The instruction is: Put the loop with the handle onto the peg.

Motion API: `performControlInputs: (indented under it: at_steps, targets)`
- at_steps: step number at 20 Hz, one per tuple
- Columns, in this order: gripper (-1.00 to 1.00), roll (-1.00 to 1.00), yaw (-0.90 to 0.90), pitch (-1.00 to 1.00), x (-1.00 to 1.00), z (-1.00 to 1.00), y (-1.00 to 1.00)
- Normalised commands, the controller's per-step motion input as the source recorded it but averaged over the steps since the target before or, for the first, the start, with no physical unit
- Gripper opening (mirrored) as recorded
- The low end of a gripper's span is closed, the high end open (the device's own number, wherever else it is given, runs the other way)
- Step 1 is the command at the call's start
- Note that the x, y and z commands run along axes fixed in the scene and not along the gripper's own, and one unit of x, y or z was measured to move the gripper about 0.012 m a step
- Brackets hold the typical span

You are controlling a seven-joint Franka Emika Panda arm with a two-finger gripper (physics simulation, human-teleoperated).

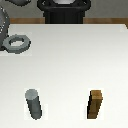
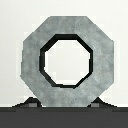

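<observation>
The loop with the handle (image 1: 18,43) lies flat on the white table at the far end, toward the exterior view's left, its stub handle (image 1: 5,48) pointing to the left edge. In the wrist view the grey ring (image 2: 34,47) fills the picture and its handle is hidden. My gripper (image 2: 64,104) hovers over the handle side, open, one fingertip (image 2: 32,104) at each side of the ring's rim and nothing pinched. The peg (image 1: 33,104), a dark grey cylinder, stands upright near the front, well apart from the ring.
A brown wooden block (image 1: 96,105) stands upright at the front, on the exterior view's right. The robot's black base (image 1: 64,11) sits beyond the table's far edge. Part of the arm (image 1: 3,25) shows at the upper left edge.
</observation>
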Motion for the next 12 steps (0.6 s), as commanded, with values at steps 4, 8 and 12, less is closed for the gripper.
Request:
performControlInputs:
  at_steps: [4,8,12]
  targets:
    - [-1.00,0.00,0.00,0.00,1.00,0.00,0.00]
    - [-1.00,0.00,0.00,0.00,1.00,0.00,0.00]
    - [-1.00,0.00,0.00,0.00,0.75,0.00,0.00]
